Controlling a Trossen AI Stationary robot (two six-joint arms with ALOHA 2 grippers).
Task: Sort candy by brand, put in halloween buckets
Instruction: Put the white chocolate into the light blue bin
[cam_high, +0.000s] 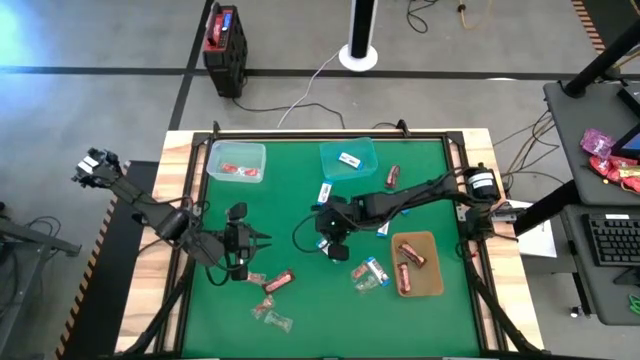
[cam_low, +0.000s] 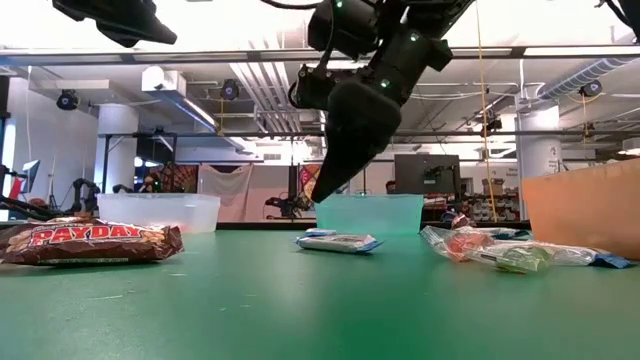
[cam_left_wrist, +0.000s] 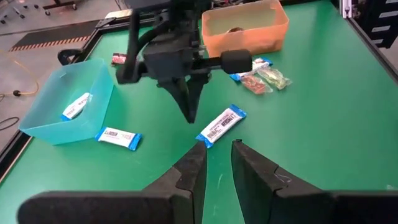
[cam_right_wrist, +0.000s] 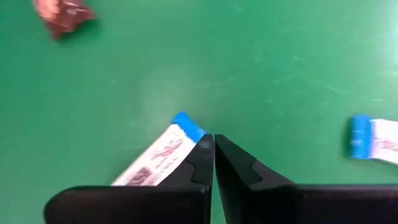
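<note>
Green table mat | right gripper near the mat's centre, fingers together, empty, tips just beside a white-and-blue packet | left gripper left of it, fingers slightly apart, empty | teal bucket holds one packet | amber tray holds bars

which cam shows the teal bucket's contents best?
Left wrist view: it looks down into the teal bucket, showing one white-and-blue packet inside. High view shows the same, smaller. Low view shows only its side wall. Right wrist view misses it.
</note>
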